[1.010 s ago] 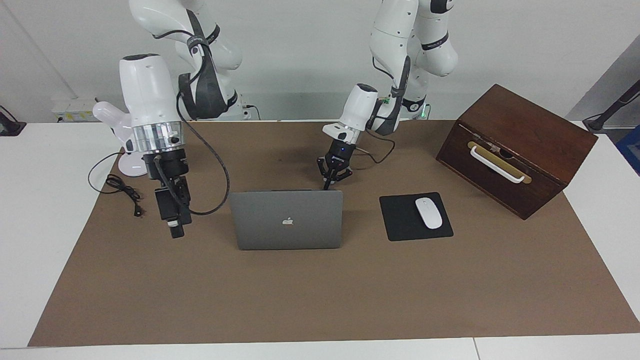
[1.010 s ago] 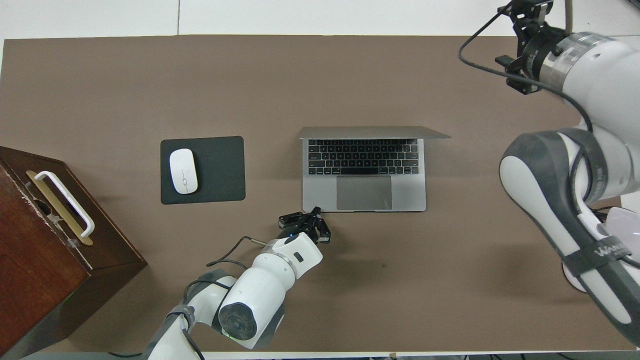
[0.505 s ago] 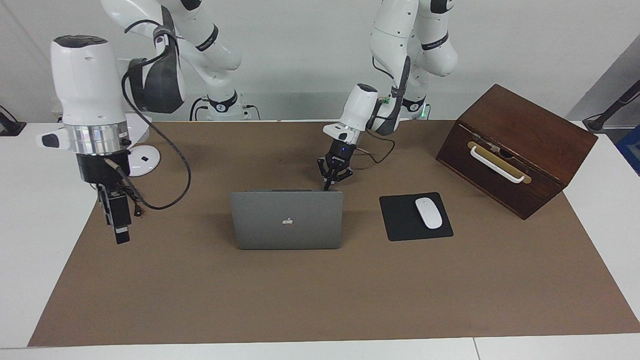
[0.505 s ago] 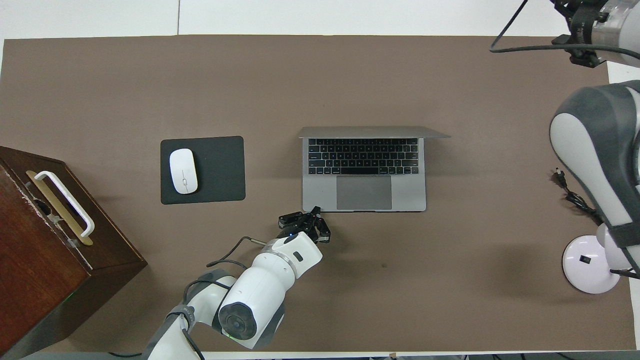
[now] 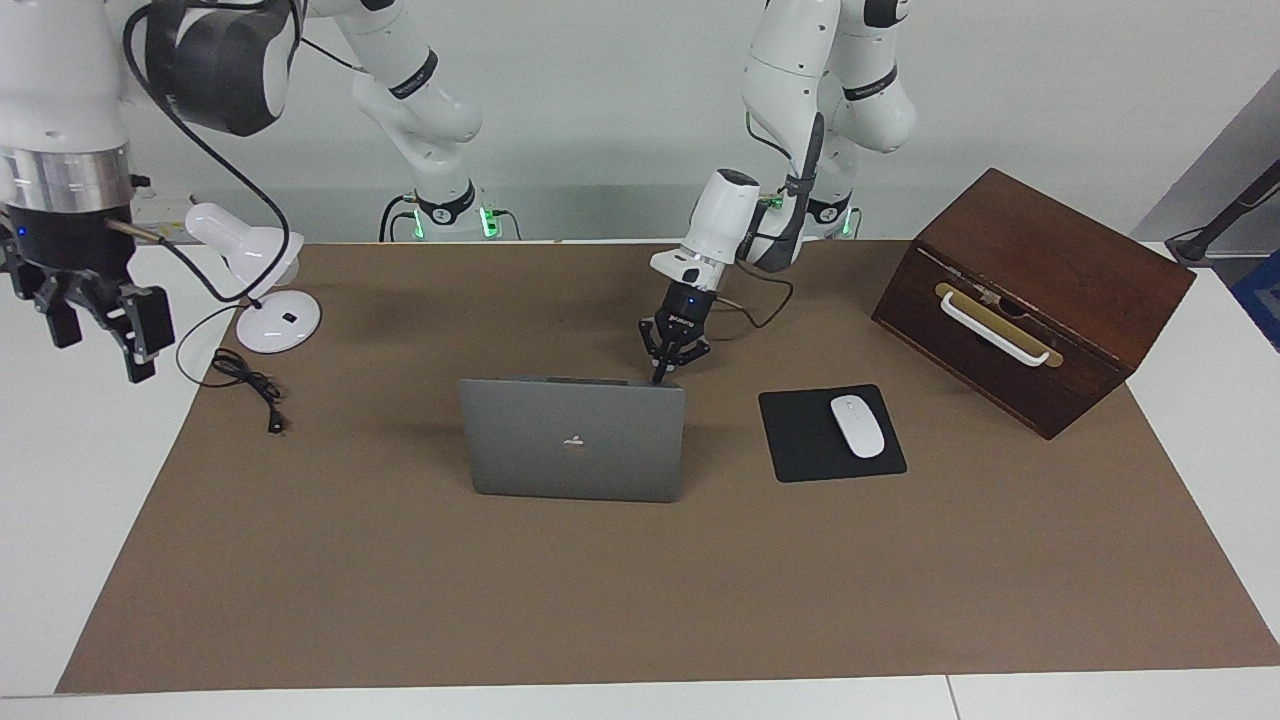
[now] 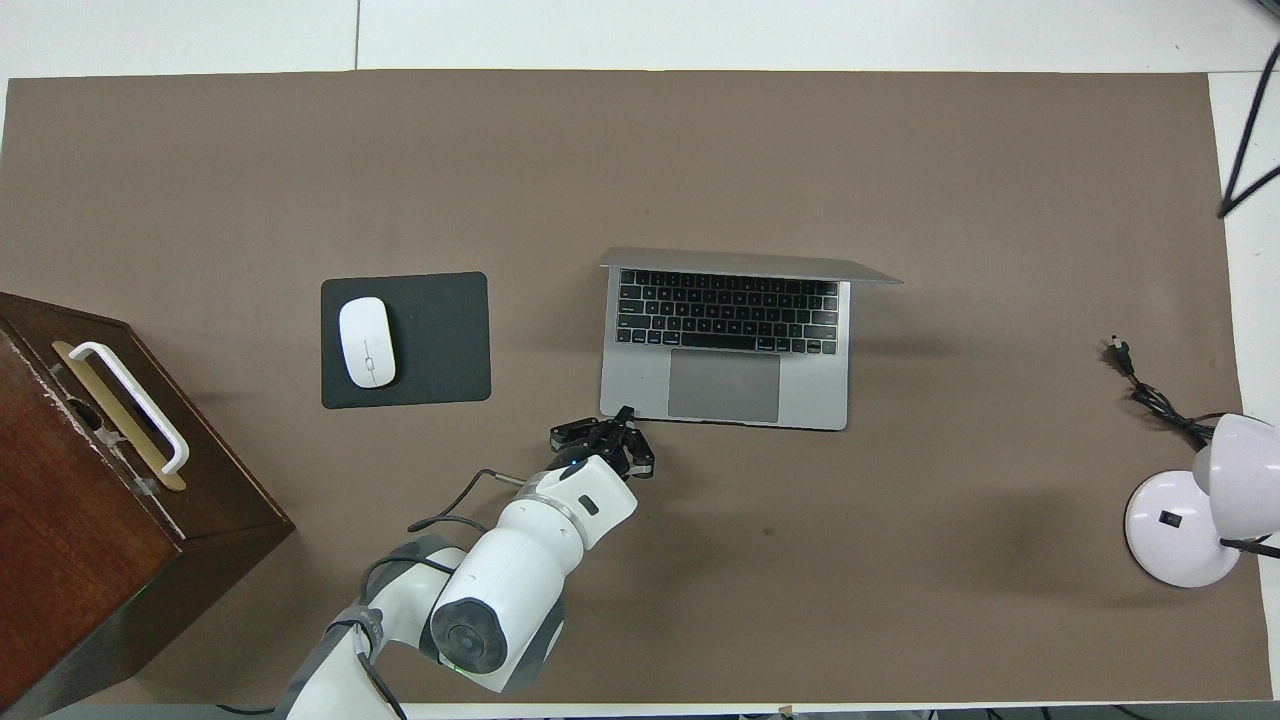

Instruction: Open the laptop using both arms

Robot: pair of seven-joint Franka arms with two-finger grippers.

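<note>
While laptop stands open, left gripper at base corner

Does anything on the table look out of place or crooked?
The laptop sits slightly turned, its edges not square with the mouse pad. The shut left gripper rests at its corner. The wooden box stands tilted.

The laptop stands open; the left hand, fingertips together, touches its corner; the right hand hangs raised.

White jointed arms, silver rings, black cables
</note>
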